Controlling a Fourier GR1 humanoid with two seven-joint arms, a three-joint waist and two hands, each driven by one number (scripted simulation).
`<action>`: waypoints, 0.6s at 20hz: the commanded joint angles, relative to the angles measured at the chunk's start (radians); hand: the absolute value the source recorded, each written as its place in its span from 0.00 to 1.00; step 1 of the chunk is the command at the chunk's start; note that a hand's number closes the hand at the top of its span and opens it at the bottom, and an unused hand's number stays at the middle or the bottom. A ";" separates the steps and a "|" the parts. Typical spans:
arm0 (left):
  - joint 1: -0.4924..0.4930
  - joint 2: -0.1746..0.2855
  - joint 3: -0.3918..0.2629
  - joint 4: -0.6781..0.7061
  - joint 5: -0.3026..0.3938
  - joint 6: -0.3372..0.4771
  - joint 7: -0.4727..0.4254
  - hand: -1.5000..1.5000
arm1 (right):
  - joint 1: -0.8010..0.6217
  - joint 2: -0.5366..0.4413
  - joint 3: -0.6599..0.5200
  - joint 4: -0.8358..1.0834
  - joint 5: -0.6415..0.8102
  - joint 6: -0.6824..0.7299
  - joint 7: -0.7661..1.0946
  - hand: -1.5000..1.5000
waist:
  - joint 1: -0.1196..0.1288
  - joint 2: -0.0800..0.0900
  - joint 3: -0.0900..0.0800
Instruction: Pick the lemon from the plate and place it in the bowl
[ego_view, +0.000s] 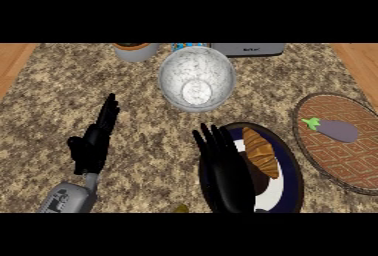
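Observation:
A dark-rimmed plate (295, 167) with a white middle lies at lower centre-right. On it I see a brown croissant (261, 151), and no lemon shows on the plate. A small yellowish shape (181, 208) peeks in at the lower edge, left of my right forearm. My right hand (225, 175) is open, its fingers straight, and it covers the plate's left part. The white speckled bowl (174, 75) stands just beyond the plate and holds nothing. My left hand (92, 145) rests open at the left, fingers up.
A round woven mat (339, 162) at the right edge carries a purple eggplant (337, 130). Along the back stand a grey pot (136, 51) and a grey appliance (251, 49). Wooden strips border the speckled counter on both sides.

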 joint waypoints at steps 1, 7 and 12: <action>-0.011 0.008 0.004 -0.021 0.013 -0.016 0.019 0.50 | -0.029 0.132 0.074 0.051 0.235 0.119 0.217 0.00 | 0.005 0.003 0.002; -0.030 0.010 -0.007 -0.051 0.015 -0.030 0.041 0.50 | 0.013 0.211 0.194 0.065 0.327 0.303 0.577 0.00 | 0.044 0.028 0.010; -0.014 0.012 -0.014 -0.076 0.011 -0.029 0.046 0.50 | 0.086 0.213 0.211 0.061 0.325 0.401 0.737 0.00 | 0.060 0.034 0.012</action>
